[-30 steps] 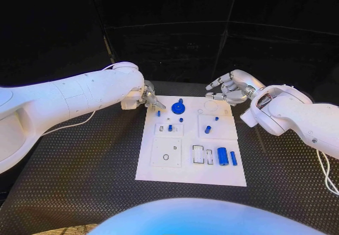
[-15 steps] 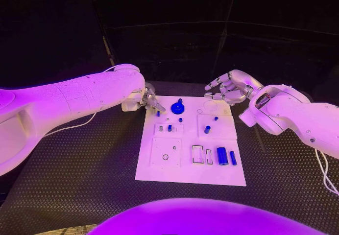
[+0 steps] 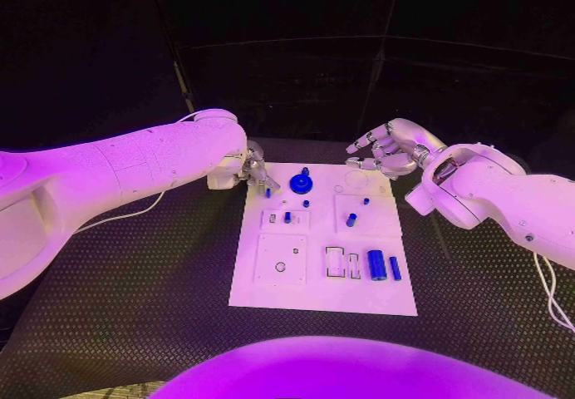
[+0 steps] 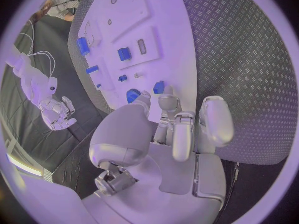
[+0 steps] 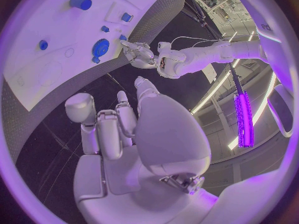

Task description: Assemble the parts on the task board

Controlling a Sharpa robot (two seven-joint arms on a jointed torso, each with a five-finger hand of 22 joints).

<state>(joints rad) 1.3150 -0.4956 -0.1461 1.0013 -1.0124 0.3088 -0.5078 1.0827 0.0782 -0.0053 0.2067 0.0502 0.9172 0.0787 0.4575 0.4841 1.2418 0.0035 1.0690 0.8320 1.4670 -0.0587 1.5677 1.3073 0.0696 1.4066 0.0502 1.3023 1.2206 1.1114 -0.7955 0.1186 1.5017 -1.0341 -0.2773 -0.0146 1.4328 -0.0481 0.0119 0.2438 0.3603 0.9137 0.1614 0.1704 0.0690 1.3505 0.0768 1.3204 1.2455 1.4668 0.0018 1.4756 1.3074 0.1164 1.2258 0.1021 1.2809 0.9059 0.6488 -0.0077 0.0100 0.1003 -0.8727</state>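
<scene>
At the left of the head view we see the left hand (image 3: 249, 169), silver and many-fingered, at the far left corner of the flat white rectangular task board (image 3: 270, 287), which lies in the middle of the black diamond-patterned table (image 3: 120, 307). In the left wrist view its fingers (image 4: 177, 134) point down toward the board's edge, close together and slightly curled, and we see nothing held between them; whether a fingertip touches the small blue peg (image 4: 159, 87) just beyond them we cannot tell.

Moving right along the board, that small blue peg (image 3: 268, 192) stands near the far left edge, and a round blue disc-shaped part (image 3: 302, 181) with a knob sits beside it toward the middle of the far end. Further small blue pegs (image 3: 287, 217) stand nearer the centre, and another short blue peg (image 3: 351, 219) stands on the right half. In the near right section a large blue cylinder (image 3: 377, 264) lies just beside a thinner blue bar (image 3: 395, 268), both lengthwise.

At the right, the right hand (image 3: 385, 148) hovers above the board's far right corner, apart from it. Its fingers (image 5: 109, 129) are loosely curled and spread, holding nothing.
</scene>
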